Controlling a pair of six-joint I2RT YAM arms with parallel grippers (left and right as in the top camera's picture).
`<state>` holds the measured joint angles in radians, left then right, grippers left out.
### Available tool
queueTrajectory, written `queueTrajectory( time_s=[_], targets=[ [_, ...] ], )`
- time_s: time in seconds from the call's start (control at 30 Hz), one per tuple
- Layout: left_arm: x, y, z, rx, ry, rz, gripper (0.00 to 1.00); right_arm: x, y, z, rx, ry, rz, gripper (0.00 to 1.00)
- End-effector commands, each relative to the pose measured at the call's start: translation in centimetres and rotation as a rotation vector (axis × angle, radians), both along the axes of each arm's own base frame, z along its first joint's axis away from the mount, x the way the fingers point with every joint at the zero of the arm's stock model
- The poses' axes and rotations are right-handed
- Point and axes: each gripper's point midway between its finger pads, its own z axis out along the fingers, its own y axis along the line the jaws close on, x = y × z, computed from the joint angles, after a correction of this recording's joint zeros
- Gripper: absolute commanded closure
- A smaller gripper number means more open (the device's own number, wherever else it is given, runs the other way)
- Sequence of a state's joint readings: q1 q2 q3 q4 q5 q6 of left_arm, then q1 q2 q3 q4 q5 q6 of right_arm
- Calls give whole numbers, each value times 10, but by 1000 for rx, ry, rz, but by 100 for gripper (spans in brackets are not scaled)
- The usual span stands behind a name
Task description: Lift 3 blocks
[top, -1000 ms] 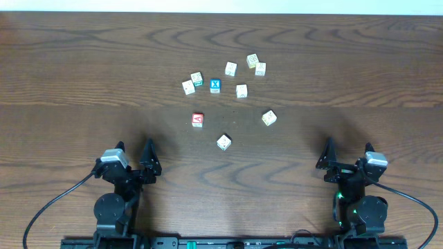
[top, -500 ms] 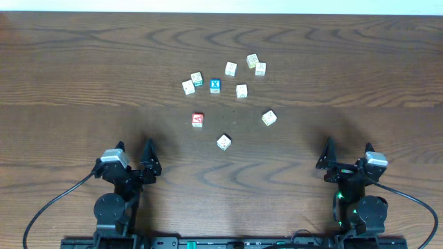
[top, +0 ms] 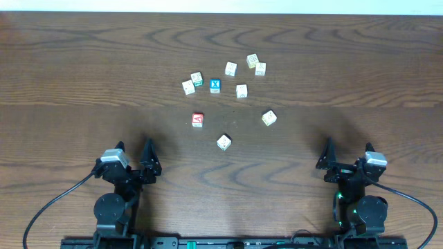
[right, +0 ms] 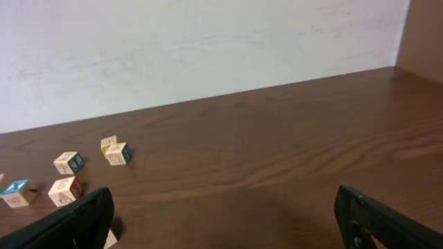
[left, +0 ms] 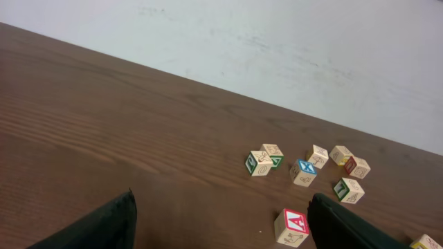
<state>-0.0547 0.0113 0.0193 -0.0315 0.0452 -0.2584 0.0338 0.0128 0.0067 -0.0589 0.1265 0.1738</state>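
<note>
Several cream-white letter blocks lie scattered mid-table in the overhead view. One block [top: 223,142] is nearest the arms, another [top: 269,117] lies to its right, and a third [top: 241,90] lies further back. My left gripper [top: 133,153] rests open at the near left, well short of them. My right gripper [top: 348,153] rests open at the near right. In the left wrist view the gripper [left: 221,225] holds nothing, and the blocks [left: 258,163] lie ahead to the right. The right wrist view shows its gripper [right: 225,221] empty, with blocks [right: 116,153] far to the left.
A red cube marked A [top: 198,120] sits left of the nearest block and shows beside my left gripper's right finger [left: 291,227]. A blue cube marked X [top: 215,86] sits among the back cluster. A pale wall runs behind the table's far edge.
</note>
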Motion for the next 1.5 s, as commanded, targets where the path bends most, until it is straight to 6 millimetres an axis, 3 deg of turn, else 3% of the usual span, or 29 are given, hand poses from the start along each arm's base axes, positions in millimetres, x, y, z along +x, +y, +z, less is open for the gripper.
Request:
queueTrajectory(
  time_s=[0.0, 0.93, 1.2, 1.47],
  targets=[
    [-1, 6, -16, 9, 51, 35, 20, 0, -1, -3, -26, 12, -2, 1],
    [-1, 6, -16, 9, 51, 35, 20, 0, -2, -3, -26, 14, -8, 1],
    [-1, 6, -16, 9, 51, 35, 21, -2, 45, -3, -48, 15, 270, 1],
    [-1, 6, -16, 9, 51, 35, 21, -2, 54, 6, -68, 86, 330, 1]
  ],
)
